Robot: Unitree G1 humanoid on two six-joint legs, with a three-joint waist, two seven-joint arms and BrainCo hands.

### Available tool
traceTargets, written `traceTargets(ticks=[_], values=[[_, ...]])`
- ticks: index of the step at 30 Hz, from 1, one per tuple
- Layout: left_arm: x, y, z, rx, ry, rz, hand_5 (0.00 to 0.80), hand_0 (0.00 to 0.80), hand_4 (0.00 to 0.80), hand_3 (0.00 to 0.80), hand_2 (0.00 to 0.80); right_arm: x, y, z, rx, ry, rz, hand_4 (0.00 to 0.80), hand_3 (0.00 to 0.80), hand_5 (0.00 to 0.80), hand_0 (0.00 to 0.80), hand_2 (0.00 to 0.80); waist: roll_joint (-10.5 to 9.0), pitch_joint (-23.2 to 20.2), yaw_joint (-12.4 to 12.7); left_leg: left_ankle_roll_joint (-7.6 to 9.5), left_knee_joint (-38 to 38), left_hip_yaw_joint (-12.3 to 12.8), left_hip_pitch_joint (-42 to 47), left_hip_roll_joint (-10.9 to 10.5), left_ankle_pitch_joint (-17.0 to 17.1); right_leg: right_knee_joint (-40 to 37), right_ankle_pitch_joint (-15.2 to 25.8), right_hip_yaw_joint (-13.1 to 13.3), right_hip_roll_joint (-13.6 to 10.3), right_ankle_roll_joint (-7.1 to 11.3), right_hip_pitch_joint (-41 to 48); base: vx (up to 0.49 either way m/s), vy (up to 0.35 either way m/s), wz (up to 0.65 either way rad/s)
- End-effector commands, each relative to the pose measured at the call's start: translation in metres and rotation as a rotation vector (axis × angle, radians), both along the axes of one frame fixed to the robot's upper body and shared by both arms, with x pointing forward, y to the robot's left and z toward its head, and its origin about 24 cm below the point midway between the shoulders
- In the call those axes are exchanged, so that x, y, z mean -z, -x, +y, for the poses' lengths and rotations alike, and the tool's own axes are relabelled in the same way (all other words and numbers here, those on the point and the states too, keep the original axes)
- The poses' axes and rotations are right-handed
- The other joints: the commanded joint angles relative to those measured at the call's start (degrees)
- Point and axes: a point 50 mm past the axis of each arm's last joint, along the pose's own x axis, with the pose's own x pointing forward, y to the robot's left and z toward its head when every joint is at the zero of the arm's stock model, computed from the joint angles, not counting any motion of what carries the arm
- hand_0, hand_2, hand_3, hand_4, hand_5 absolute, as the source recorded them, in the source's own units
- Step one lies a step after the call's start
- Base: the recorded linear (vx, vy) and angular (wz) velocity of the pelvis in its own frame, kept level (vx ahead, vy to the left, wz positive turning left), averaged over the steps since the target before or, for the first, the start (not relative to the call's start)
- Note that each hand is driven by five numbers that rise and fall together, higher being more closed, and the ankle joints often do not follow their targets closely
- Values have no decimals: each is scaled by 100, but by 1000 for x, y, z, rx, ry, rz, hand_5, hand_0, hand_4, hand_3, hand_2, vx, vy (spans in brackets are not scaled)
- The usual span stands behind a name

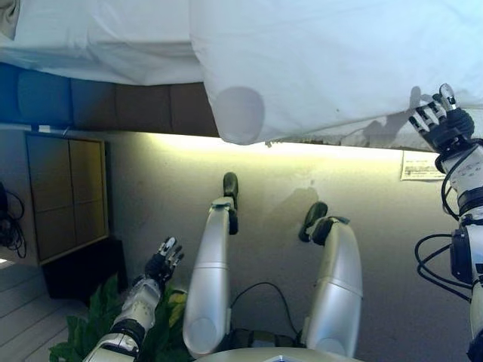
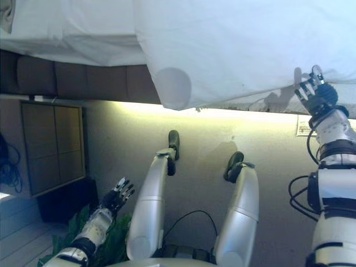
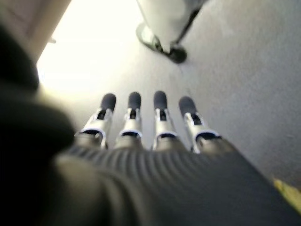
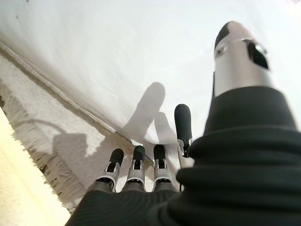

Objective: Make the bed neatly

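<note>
White duvet (image 1: pixel 332 68) overhanging bed edge, right hand (image 1: pixel 441 121) open beside it, left hand (image 1: pixel 162 264) open above plant (image 1: pixel 83 335).

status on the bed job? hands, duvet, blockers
Right hand open at the hanging edge of the white duvet, not gripping. Left hand open, low over the floor, idle. No blockers seen.

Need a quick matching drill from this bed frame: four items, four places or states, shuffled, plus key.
Items:
1. left hand
2. right hand
3. white sheet
4. plant

Places or states:
A. hangs over the bed's edge
B. open, at the sheet's lower edge
C. on the floor beside the left arm
D. open, low over the floor, away from the bed

Pairs: 1-D, 2-B, 3-A, 4-C
</note>
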Motion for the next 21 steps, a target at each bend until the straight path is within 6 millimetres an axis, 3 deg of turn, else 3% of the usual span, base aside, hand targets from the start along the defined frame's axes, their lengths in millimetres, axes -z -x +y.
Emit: traceTargets(ticks=[1,6,13,14,16,17,21], values=[[10,31,13,-45,-11,37,0,0,0,0,0,-53,11,-19,36,121,-132,0,0,0,0,0,292,-29,-32,163,131,-34,154,139,-457,-358,662,585,133,72,-201,5,35,10],[13,41,13,-24,-6,44,0,0,0,0,0,-72,11,-16,-3,163,-164,0,0,0,0,0,329,-29,-12,123,118,-12,242,168,-416,-319,627,575,123,48,-145,8,28,1],[14,45,7,20,-2,39,0,0,0,0,0,-74,15,-19,-30,178,-182,0,0,0,0,0,317,-29,-5,107,63,36,463,231,-402,-362,626,510,68,49,59,0,0,0],[14,45,7,24,-2,41,0,0,0,0,0,-73,15,-19,-29,177,-180,75,75,75,75,75,310,-30,-3,103,39,50,530,244,-404,-397,627,494,54,55,127,0,0,0],[14,45,7,29,-7,43,0,0,0,0,0,-72,16,-21,-21,179,-182,505,505,505,505,505,294,-30,7,107,-9,70,640,262,-403,-468,635,454,34,70,250,0,0,0],[14,46,7,30,-9,43,0,0,0,0,0,-73,16,-21,-18,180,-190,800,800,800,800,800,283,-30,11,105,-41,81,697,277,-399,-509,641,435,26,76,312,0,0,0],[14,48,9,30,-15,48,0,0,0,0,0,-74,18,-23,-20,180,-215,800,800,800,800,800,264,-31,7,86,-68,86,805,306,-395,-549,647,416,11,91,431,0,0,0]])
